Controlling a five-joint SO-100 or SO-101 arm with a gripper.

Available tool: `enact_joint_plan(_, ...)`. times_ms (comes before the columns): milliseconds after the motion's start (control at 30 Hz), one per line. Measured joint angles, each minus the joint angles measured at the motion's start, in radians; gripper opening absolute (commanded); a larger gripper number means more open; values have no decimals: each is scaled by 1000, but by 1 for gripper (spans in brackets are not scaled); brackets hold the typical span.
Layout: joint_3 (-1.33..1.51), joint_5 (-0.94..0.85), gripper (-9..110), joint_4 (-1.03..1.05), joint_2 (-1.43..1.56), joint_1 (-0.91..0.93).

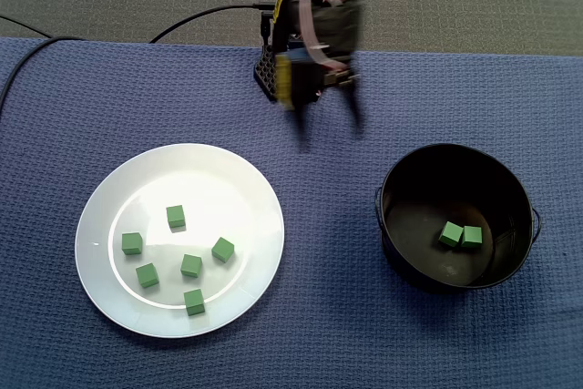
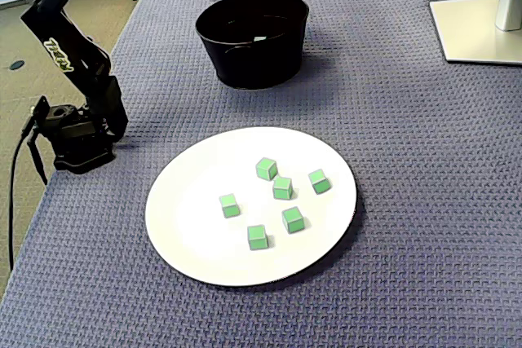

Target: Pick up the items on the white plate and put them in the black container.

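Fixed view from above
Tool: black two-finger gripper point(image 1: 330, 125), far centre, blurred; fingers apart, holding nothing.
Plate: round white plate point(image 1: 223, 179), left, carries 6 small green cubes point(image 1: 190, 266), all apart.
Container: round black container point(image 1: 414, 179), right, holds 2 green blocks point(image 1: 461, 235), touching.

Fixed view from the side
Plate: near point(image 2: 188, 218); the same 6 cubes point(image 2: 283, 187).
Container: far point(image 2: 245, 59).
Step, as judged: reaching for the next cube.
Advice: choose an outlying cube, descend straight, straddle 2 flat faces, and avoid nudging neighbours.
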Motion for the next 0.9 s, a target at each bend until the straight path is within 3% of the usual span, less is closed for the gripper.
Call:
enact_joint_plan(200,262,-210,32,-238,-77,301)
enact_joint_plan(467,575,-357,34,-571,-204,529)
enact_joint_plan(900,601,-330,37,-793,-454,589)
